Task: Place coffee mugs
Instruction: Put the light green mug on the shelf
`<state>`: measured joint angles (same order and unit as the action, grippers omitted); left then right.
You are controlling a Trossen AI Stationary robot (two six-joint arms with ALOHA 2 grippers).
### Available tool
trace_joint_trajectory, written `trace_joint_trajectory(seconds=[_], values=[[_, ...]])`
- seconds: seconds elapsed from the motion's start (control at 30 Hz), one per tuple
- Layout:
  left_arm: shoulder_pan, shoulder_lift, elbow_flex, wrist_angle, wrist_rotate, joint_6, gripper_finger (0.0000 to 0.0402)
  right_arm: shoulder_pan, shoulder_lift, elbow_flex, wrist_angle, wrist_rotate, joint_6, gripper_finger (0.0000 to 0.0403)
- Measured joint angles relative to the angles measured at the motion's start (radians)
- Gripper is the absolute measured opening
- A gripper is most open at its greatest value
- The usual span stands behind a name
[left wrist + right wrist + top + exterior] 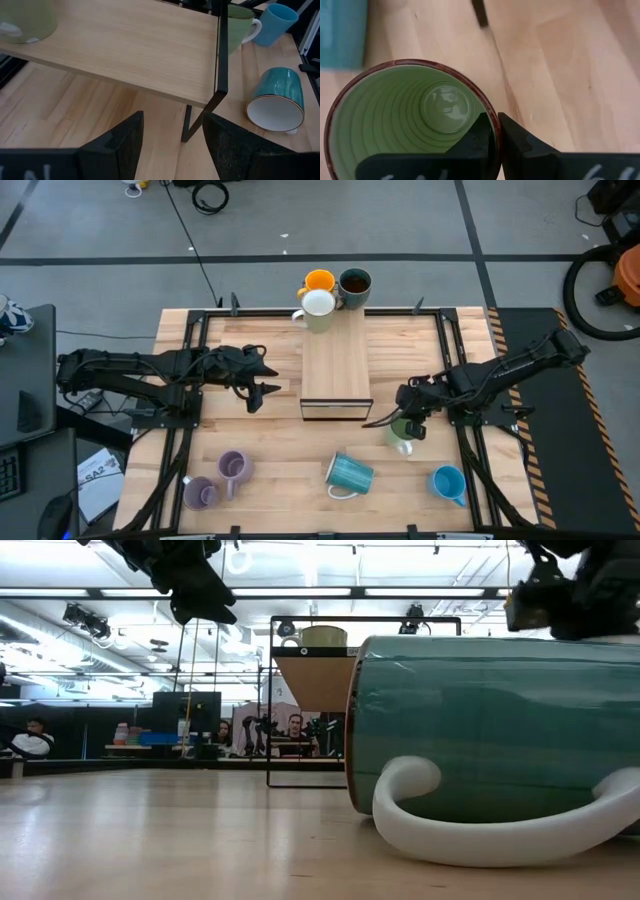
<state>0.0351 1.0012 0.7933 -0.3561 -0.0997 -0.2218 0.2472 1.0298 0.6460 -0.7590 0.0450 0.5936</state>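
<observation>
Right gripper [496, 131] pinches green mug [410, 120] rim, one finger inside, beside shelf [336, 360] corner. Glazed ceramic: rigid, slick, chippable; rim hold probably thin. Left gripper [172, 137] fingers wide, empty, left of shelf.

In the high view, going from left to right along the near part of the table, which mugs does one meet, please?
Lilac mug → second lilac mug → ribbed teal mug, lying on its side → green mug, its rim pinched by the right gripper → bright blue mug.
</observation>
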Motion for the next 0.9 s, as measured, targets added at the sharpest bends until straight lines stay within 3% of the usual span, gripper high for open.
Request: trace_joint_trajectory(seconds=[0.2, 0.37, 0.53, 0.73, 0.9], values=[[0.000, 0.000, 0.000, 0.000, 0.000, 0.000, 0.0210, -0.043, 0.000, 0.075, -0.051, 0.065, 0.015, 0.0034], [0.000, 0.000, 0.000, 0.000, 0.000, 0.000, 0.0210, -0.093, 0.000, 0.164, -0.215, 0.076, 0.015, 0.0028], [0.000, 0.000, 0.000, 0.000, 0.000, 0.008, 0.0210, -0.149, -0.001, 0.253, -0.356, 0.179, 0.017, 0.0031], [0.000, 0.000, 0.000, 0.000, 0.000, 0.008, 0.0210, -0.272, -0.001, 0.299, -0.386, 0.293, 0.017, 0.0031], [0.000, 0.000, 0.000, 0.000, 0.000, 0.008, 0.0210, -0.415, -0.001, 0.299, -0.388, 0.309, 0.018, 0.0031]])
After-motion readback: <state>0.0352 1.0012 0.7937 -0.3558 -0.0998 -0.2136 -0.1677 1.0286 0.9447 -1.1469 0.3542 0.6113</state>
